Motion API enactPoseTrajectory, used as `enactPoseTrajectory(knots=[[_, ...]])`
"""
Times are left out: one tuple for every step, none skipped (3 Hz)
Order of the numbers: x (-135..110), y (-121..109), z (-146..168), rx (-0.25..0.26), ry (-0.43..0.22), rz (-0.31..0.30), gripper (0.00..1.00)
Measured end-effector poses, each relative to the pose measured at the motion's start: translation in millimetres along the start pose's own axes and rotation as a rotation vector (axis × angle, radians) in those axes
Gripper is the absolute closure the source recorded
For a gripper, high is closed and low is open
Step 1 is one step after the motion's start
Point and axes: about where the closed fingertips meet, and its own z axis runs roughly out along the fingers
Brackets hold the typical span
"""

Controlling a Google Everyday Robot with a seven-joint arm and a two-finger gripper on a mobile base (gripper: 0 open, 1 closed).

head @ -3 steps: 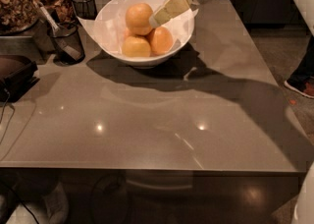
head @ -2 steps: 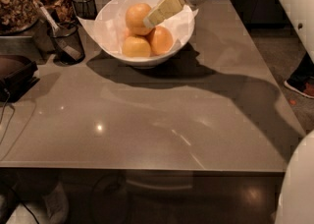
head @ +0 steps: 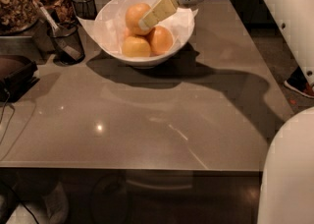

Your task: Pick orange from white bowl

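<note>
The white bowl [head: 110, 24] with its paper lining stands at the back of the grey table. Three fruits are piled in it. The orange [head: 133, 14], large and light orange-yellow, lies on top at the back left. A deeper reddish-orange fruit [head: 162, 40] lies at the right and a smaller, yellower fruit [head: 136, 47] at the front. My gripper [head: 143, 23] reaches down into the bowl from the upper right. Its pale tip lies against the orange's right side.
Two black wire-mesh cups [head: 66, 42] [head: 84, 5] stand left of the bowl, with jars of nuts [head: 17, 2] behind them. A dark object [head: 14, 73] lies at the left edge. My white arm [head: 279, 2] crosses the upper right. The table's front edge [head: 147, 170] runs across below.
My gripper has moved left and a little down over the bowl, from the bowl's right side onto the right side of the top orange.
</note>
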Motion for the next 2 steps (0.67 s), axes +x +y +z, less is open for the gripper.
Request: enactPoseTrajectory(knots=[[5.9,-5.3,7.8,-0.005,0.013,0.019,0.00],[8.9,-8.2,17.3,-0.019,0.030,0.021,0.00]])
